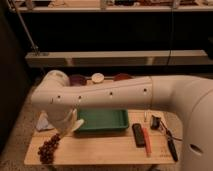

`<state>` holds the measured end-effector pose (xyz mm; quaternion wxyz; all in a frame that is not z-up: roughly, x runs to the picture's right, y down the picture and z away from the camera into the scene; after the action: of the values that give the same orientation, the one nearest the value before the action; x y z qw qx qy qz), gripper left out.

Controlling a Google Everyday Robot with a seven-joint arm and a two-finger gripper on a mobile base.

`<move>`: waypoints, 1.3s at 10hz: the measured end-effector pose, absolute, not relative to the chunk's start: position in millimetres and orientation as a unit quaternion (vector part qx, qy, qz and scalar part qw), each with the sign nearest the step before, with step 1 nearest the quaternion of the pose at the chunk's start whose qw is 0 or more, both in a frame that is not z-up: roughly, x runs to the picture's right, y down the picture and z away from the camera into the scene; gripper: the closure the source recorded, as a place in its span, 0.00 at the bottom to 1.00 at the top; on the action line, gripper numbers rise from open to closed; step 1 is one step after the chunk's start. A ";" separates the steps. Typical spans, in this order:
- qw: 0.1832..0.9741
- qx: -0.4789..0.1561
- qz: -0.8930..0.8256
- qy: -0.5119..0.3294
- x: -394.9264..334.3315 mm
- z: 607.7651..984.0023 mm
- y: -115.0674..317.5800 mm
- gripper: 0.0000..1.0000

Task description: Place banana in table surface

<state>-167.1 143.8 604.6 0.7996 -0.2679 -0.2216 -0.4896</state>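
My white arm reaches from the right across the light wooden table surface [105,150] and bends down at the left. The gripper [69,127] hangs just left of the green tray [102,120], above the table's left part. It looks shut on a pale cream tapered shape, the banana [76,124], which points up toward the tray's left edge. The arm hides most of the wrist and fingers.
A dark red grape cluster [47,148] lies at the front left, just below the gripper. A pale bluish packet [44,120] sits at the left edge. Two bowls [77,79] [121,77] and a white cup [98,77] stand at the back. Dark and orange tools [142,136] lie to the right.
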 end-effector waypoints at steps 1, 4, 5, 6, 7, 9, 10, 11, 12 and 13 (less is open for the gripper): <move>0.807 -0.281 -0.474 -0.212 -151.7 599.3 130.0 1.00; 0.827 -0.322 -0.422 -0.185 -113.0 595.6 117.6 1.00; 0.833 -0.340 -0.399 -0.177 -96.3 601.7 122.8 1.00; 0.836 -0.351 -0.382 -0.176 -85.2 608.7 132.0 1.00; 0.840 -0.358 -0.367 -0.177 -76.3 616.2 143.2 1.00; 0.848 -0.367 -0.331 -0.190 -63.9 646.4 187.2 1.00; 0.850 -0.368 -0.322 -0.196 -61.1 657.3 203.4 1.00; 0.850 -0.370 -0.317 -0.200 -59.3 663.1 213.0 1.00; 0.850 -0.369 -0.318 -0.201 -60.5 663.4 213.7 1.00; 0.850 -0.369 -0.318 -0.201 -61.3 663.2 213.8 1.00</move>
<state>-61.3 213.8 663.2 0.8495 -0.3694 -0.2013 -0.3184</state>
